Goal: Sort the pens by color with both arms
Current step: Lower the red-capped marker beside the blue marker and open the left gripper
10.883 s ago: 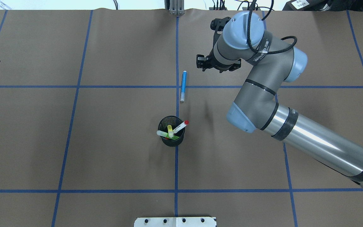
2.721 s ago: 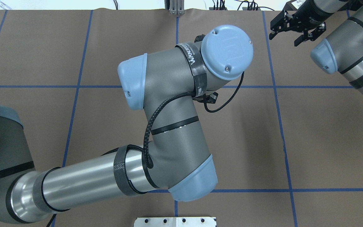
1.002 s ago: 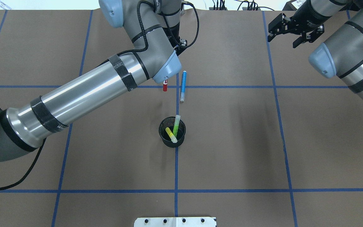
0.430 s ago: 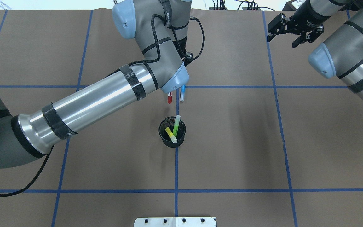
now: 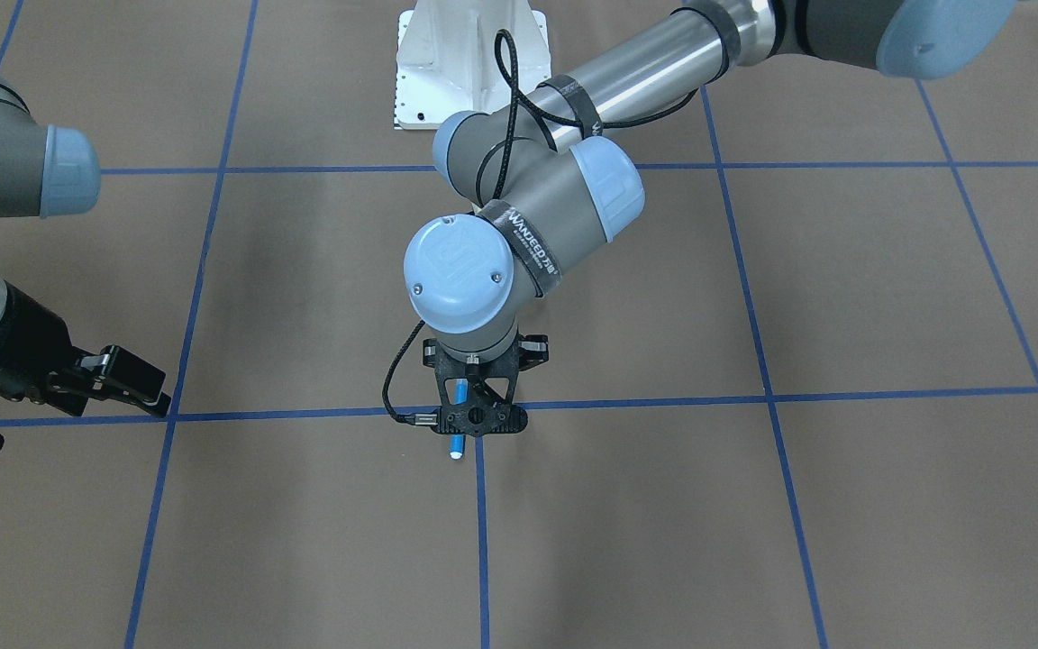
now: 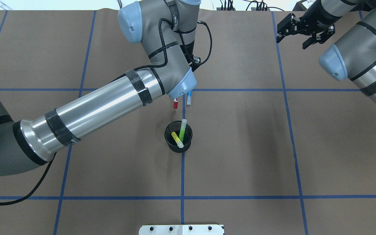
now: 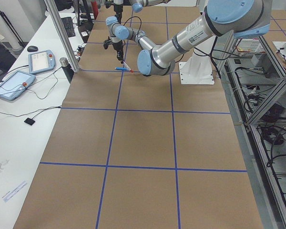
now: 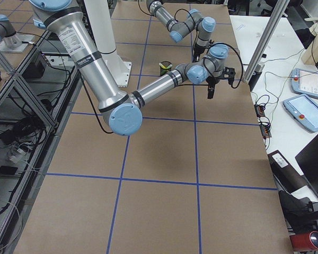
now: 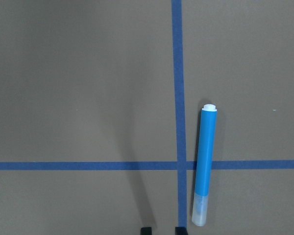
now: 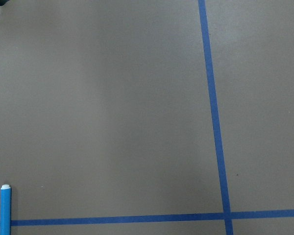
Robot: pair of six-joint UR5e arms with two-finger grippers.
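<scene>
**Above the blue pen: left arm carrying the red-capped pen**

Left tool (image 5: pixel 474 383) is clamped on the white red-capped pen (image 6: pixel 175 104), which is tilted with its cap down, just beside the clear end of the blue pen (image 9: pixel 204 166). The blue pen lies flat on the tabletop (image 6: pixel 240 147) along the centre tape line.

Vs 1.0 s ago: the cap has shifted toward the black mesh cup (image 6: pixel 175 149), and the left arm (image 6: pixel 103 104) now covers most of the blue pen. Vs 0.4 s ago: almost no change.

Lime green pen (image 6: pixel 182 129) and yellow pen (image 6: pixel 176 139) lean in the cup, unmoved. Right tool (image 6: pixel 293 38) has its fingers apart and is well apart from the pens, position unchanged.

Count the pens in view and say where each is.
4. The blue pen lies on the table; red-capped pen shows its cap beneath the left arm beside it; lime green pen and yellow pen stand in the black mesh cup. The arm may hide more.
</scene>
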